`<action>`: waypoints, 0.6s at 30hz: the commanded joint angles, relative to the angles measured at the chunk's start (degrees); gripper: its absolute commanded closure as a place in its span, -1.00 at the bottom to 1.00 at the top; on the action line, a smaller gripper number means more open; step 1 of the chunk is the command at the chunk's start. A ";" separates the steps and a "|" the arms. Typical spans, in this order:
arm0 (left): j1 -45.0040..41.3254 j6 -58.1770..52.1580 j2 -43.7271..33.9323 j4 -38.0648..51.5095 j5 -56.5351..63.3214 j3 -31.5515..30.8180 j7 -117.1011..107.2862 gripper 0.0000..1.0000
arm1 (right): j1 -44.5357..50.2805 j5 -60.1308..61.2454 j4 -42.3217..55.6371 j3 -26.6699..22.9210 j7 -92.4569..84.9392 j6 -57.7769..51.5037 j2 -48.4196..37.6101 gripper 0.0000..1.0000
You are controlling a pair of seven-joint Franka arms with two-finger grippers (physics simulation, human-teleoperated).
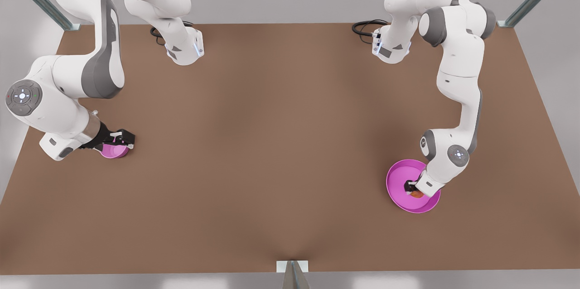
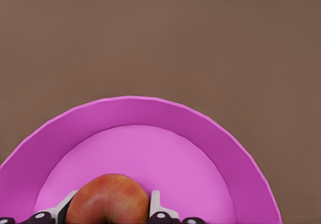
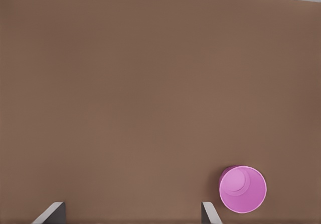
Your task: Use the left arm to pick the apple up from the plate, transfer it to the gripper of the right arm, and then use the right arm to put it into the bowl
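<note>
Red-orange skin with a yellowish patch sits between my left end effector (image 2: 108, 215) fingers (image 2: 156, 204), one pale pad on each side of the apple (image 2: 108, 204), right against its flanks; whether they press it firmly I cannot tell, though the jaws stand only as wide as the fruit. The apple rests on the floor of the magenta-pink plate (image 2: 210, 133), near the middle, and the plate's low raised wall curves around it. In the front view my left end effector (image 1: 412, 188) is down inside the plate (image 1: 401, 175) with the apple (image 1: 417, 194) just beneath it, at the front view's right, and my left arm (image 1: 457, 80) bends down to it from its base at the table's far edge. Around the plate lies the bare brown table (image 2: 160, 38). My right end effector (image 3: 133, 215) has its two fingers (image 3: 50, 213) spread wide apart with nothing between them, hanging above the table (image 3: 150, 83). The small pink bowl (image 3: 243, 189) stands upright just beside one of those fingers. In the front view my right end effector (image 1: 118, 138) hangs just over the bowl (image 1: 114, 150) at the front view's left, partly hiding it, well apart from the plate across the table (image 1: 272, 144), and my right arm (image 1: 68, 85) waits there.
</note>
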 commanded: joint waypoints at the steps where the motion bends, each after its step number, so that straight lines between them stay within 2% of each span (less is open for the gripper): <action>1: 0.00 0.10 -0.06 0.03 0.09 0.00 1.93 -0.48 | 0.00 0.02 0.03 0.00 -0.28 -0.02 -0.08 -1.00; 7: -0.88 -0.43 -0.94 0.82 0.18 -0.09 2.37 -0.38 | 0.00 0.19 0.03 0.26 0.16 -0.19 -0.08 -1.00; 8: -1.32 -2.01 -1.29 1.96 0.35 0.00 2.98 -0.35 | 0.00 0.28 0.03 0.26 0.24 -0.19 -0.08 -1.00; 10: -3.34 -14.75 -1.82 9.69 0.18 -0.18 2.90 -0.35 | -0.09 0.28 0.12 0.09 -0.02 -0.19 -0.08 -1.00; 13: -8.17 -17.65 -3.48 9.87 0.09 -0.18 -2.28 -0.34 | 0.09 0.54 0.12 0.18 0.07 -0.19 -0.08 -1.00; 15: -11.69 -20.82 -5.77 9.96 -0.09 -1.58 -2.99 -0.34 | -0.88 12.21 -0.06 0.00 0.07 -0.37 -0.08 -1.00; 17: -11.43 -21.08 -6.65 9.96 -1.93 -8.26 -2.99 -0.34 | -1.32 28.48 -0.15 0.00 0.16 -0.02 0.53 -1.00; 18: -11.43 -20.91 -6.65 10.13 -8.33 -12.21 -2.90 -0.34 | -1.49 38.40 0.12 -0.26 -0.02 0.07 2.56 -1.00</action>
